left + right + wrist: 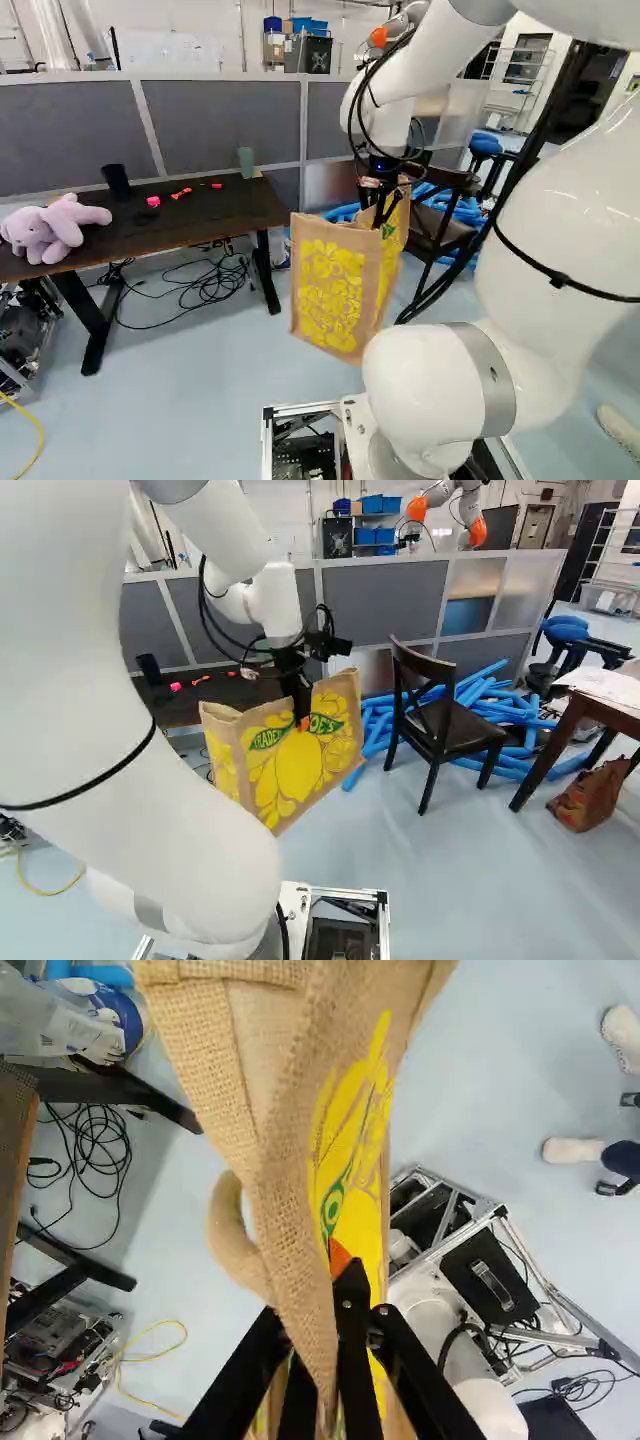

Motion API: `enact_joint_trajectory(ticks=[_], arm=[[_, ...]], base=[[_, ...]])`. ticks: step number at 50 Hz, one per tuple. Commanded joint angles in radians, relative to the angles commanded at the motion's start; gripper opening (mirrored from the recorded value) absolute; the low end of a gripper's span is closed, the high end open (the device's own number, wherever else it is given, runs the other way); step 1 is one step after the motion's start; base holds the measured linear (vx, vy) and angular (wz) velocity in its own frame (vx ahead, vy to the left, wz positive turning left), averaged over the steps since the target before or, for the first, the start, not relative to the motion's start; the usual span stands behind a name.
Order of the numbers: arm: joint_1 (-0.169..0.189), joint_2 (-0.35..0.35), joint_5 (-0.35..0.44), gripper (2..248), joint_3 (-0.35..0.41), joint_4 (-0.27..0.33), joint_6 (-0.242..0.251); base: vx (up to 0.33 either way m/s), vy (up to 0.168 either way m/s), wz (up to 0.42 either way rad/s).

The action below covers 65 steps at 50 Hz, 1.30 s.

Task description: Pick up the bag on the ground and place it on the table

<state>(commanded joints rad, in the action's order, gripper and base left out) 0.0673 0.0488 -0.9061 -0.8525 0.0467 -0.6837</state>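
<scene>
My gripper (383, 208) is shut on the wall of a brown burlap bag (335, 285) with yellow print. The bag hangs upright, slightly tilted, off the floor and right of the dark table (150, 222) in the left base view. In the right base view, the bag (300, 765) hides part of the table. Seen from the wrist, the gripper (338, 1285) has the bag's folded cloth (285, 1160) pinched between its fingers; a curved handle (235, 1245) sticks out beside it.
On the table are a lilac plush toy (55, 228), a black cup (116, 181), a green cup (246, 162) and small pink and red items. A dark chair (440, 720) and blue foam tubes (500, 715) stand beyond the bag. Cables (205, 285) lie under the table.
</scene>
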Motion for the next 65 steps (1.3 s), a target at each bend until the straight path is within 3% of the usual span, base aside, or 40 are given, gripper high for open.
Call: enact_joint_trajectory(ticks=[65], arm=[[-0.004,0.047,-0.204,22,-0.192,0.0,0.0]], base=[[0.0,0.0,0.0]])
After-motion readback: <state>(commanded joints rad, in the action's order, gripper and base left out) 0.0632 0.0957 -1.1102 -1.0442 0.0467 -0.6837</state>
